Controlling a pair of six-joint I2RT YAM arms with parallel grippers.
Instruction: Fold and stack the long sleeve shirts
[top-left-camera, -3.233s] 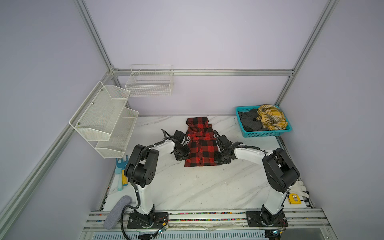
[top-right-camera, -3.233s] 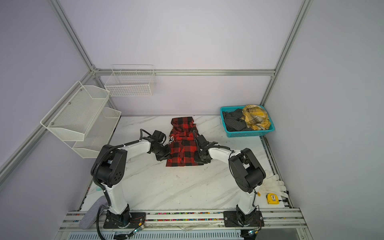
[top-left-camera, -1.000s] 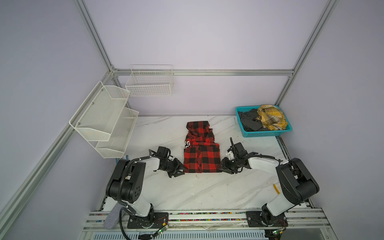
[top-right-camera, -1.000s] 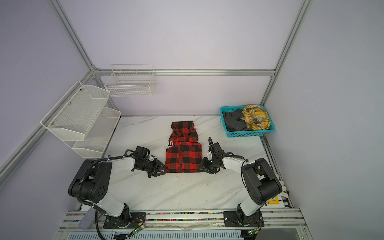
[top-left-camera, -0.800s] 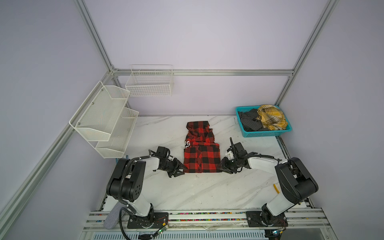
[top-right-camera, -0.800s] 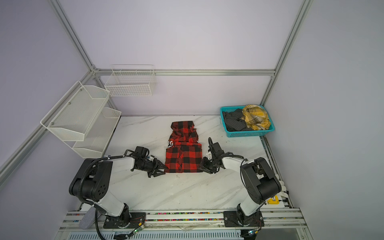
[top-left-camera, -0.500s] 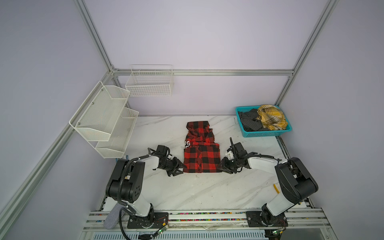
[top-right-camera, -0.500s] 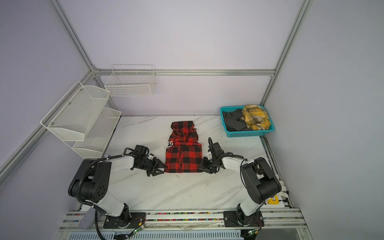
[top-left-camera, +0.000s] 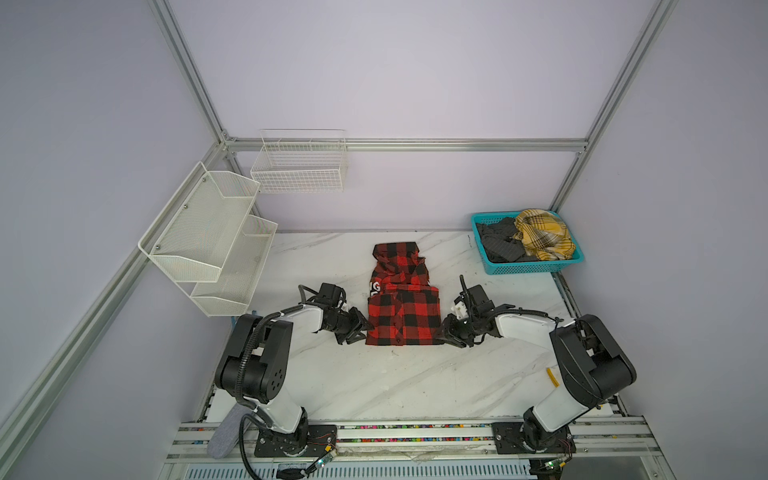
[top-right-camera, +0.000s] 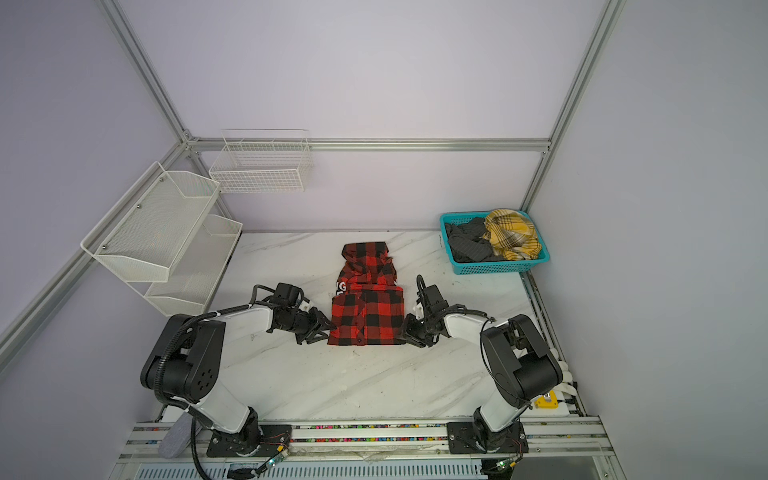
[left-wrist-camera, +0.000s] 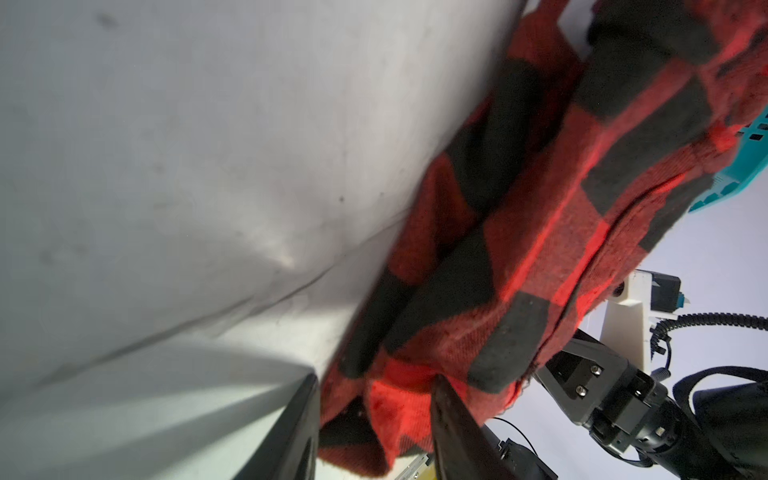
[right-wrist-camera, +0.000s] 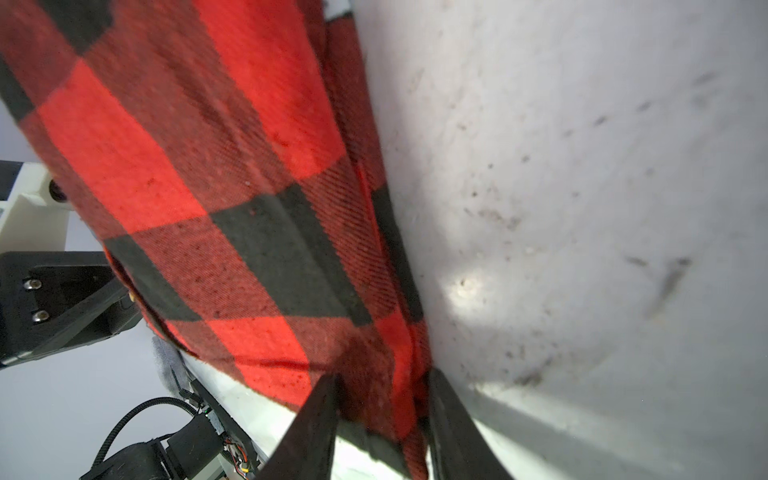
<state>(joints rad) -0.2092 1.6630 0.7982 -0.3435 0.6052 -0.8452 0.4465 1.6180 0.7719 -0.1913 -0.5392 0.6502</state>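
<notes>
The left gripper (top-left-camera: 359, 330) was seen low on the table (top-left-camera: 395, 382), its fingers still part open around the near left corner of the red-and-black buffalo-check shirt (top-left-camera: 401, 320). In the left wrist view, bunched folded layers filled the space between the two dark fingers (left-wrist-camera: 301, 415). The right gripper (top-left-camera: 446, 334) was mirrored at the near right corner, and several layers of cloth likewise lay between its part-open fingers, as shown in the right wrist view. Both near corners were probably to be taken together so that the edge could be carried evenly and the fold kept square.

The shirt lay at the middle of the table, already narrowed into a strip. Its near part formed a tidy rectangle, while a rumpled part extended toward the back wall. White block letters (top-left-camera: 375, 286) were partly visible on its left side. A further fold was judged to be in hand.

A teal basket (top-left-camera: 528, 270) stood well apart at the far right corner. A mustard-yellow plaid garment (top-left-camera: 540, 235) and a dark grey garment (top-left-camera: 498, 245) were heaped inside, not yet folded. No stack had been started.
</notes>
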